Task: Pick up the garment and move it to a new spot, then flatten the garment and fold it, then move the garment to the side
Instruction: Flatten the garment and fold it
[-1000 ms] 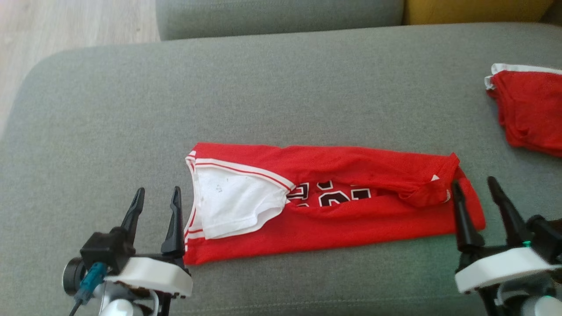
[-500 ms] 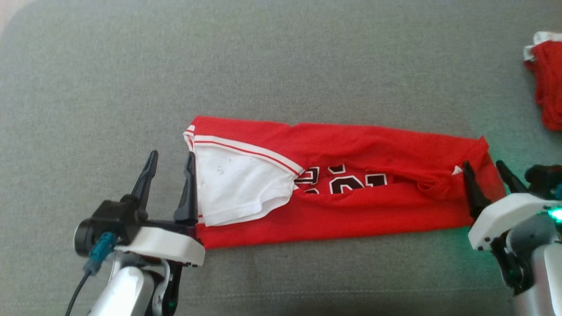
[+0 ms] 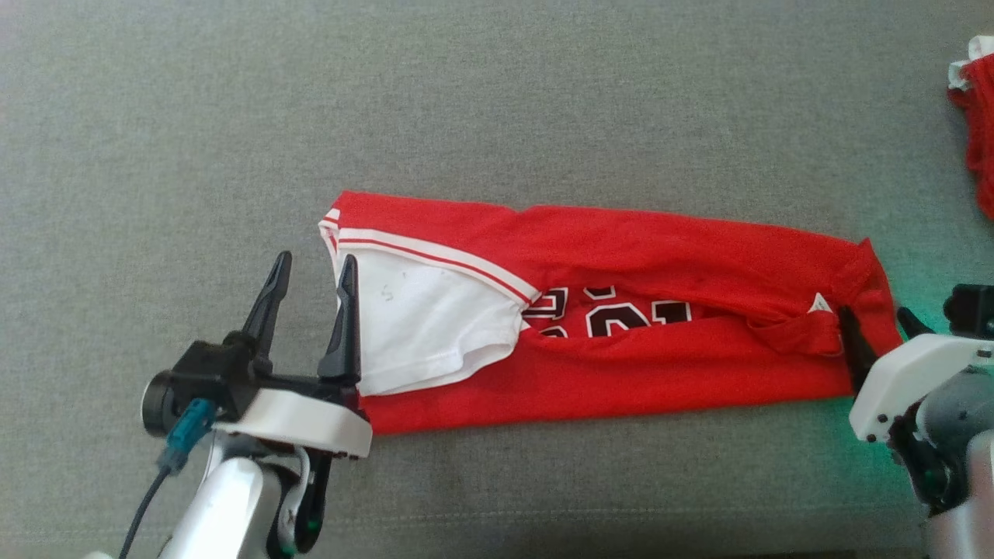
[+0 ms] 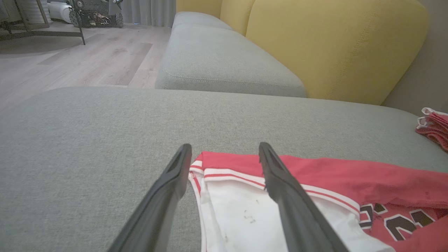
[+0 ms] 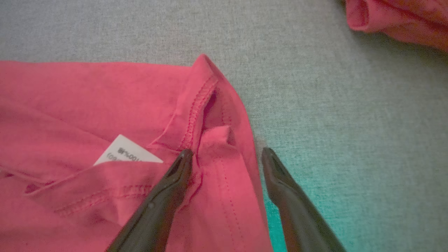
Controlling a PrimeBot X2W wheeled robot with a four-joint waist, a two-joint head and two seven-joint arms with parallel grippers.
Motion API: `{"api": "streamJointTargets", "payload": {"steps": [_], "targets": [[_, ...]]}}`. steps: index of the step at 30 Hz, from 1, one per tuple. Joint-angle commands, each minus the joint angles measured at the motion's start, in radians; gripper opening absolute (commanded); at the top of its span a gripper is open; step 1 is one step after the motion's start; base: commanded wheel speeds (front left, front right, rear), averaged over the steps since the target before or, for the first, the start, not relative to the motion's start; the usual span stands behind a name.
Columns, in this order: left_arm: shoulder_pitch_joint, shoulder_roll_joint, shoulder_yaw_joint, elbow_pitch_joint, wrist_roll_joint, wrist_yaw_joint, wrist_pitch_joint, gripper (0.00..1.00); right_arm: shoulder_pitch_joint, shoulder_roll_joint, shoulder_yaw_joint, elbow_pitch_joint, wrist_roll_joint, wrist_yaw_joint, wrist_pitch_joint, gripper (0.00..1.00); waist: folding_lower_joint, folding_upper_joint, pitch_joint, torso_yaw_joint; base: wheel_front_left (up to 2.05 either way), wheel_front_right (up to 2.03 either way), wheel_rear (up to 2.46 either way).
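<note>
The left hand [image 3: 316, 260] has its fingers apart and grips nothing. They straddle the left end of the red basketball jersey [image 3: 621, 256]: in the left wrist view one finger lies over the bare grey sofa cushion [image 3: 497, 93] and the other over the jersey's white panel [image 3: 419, 326]. The right hand [image 3: 874, 313] is spread as well and also empty. It brackets the jersey's right end, with one finger above the stitched hem beside the care label [image 5: 126, 152] and the other over the cushion.

The jersey lies mid-cushion as a long band, both long edges turned in over the black numerals [image 3: 613, 314]. With a hand at each short end, the aim is probably to pinch both ends for the next fold. A second red garment [image 3: 980, 132] sits well apart at the far right.
</note>
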Motion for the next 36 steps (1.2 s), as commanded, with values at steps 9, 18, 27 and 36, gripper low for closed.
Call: {"api": "streamJointTargets", "payload": {"steps": [9,18,27,36], "targets": [[-0.056,-0.013,0.060,-0.018,0.029,-0.028,-0.012,1.00,-0.022,-0.001,0.046,-0.021,0.078,-0.001,0.050,1.00,0.0000,-0.0001,0.024,0.009,0.00,0.00,0.00],[-0.049,-0.034,0.080,-0.008,0.044,-0.048,-0.012,1.00,-0.007,0.008,0.067,-0.021,0.182,-0.001,0.112,0.00,0.0000,-0.0001,0.015,0.008,0.00,0.00,0.00],[-0.035,-0.047,0.097,-0.003,0.059,-0.060,-0.012,1.00,0.033,-0.006,0.024,-0.095,0.221,-0.001,0.017,0.00,0.0000,-0.0001,-0.006,-0.003,0.00,0.00,0.00],[-0.011,-0.055,0.112,0.002,0.064,-0.067,-0.012,1.00,0.087,-0.040,-0.016,-0.156,0.248,-0.001,-0.009,0.00,0.0000,-0.0001,-0.046,-0.021,0.00,0.00,0.00]]}}
